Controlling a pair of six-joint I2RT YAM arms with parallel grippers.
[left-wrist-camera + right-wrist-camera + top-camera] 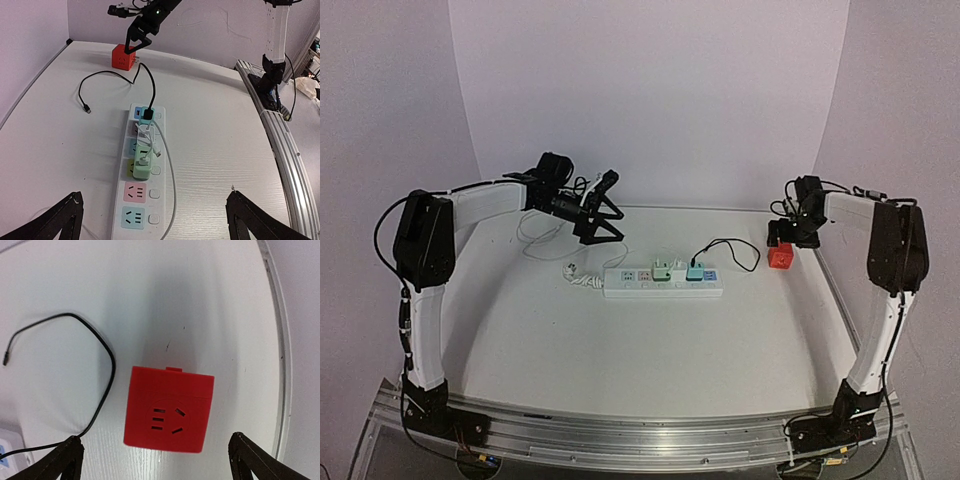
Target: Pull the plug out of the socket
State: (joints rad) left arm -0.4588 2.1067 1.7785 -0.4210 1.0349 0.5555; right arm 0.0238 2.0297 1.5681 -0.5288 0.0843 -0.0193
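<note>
The socket, a long white plastic strip with pastel outlet labels, lies mid-table, well apart from every edge, its white cord bunched at its left end. A pale green plug and a teal plug sit in it. A thin black cable loops away from the teal one. The red cube plug, matte and round-cornered, rests on the faintly grained white table near the right rim, off the strip. The right gripper is spread above it, its fingers clear of the sides. The left gripper hangs wide apart, raised near the strip's left end.

light: bright, even, soft from above. shadows: i see a grey smear on the table beyond the red cube plug. focus: sharp; overhead view tinted violet.
</note>
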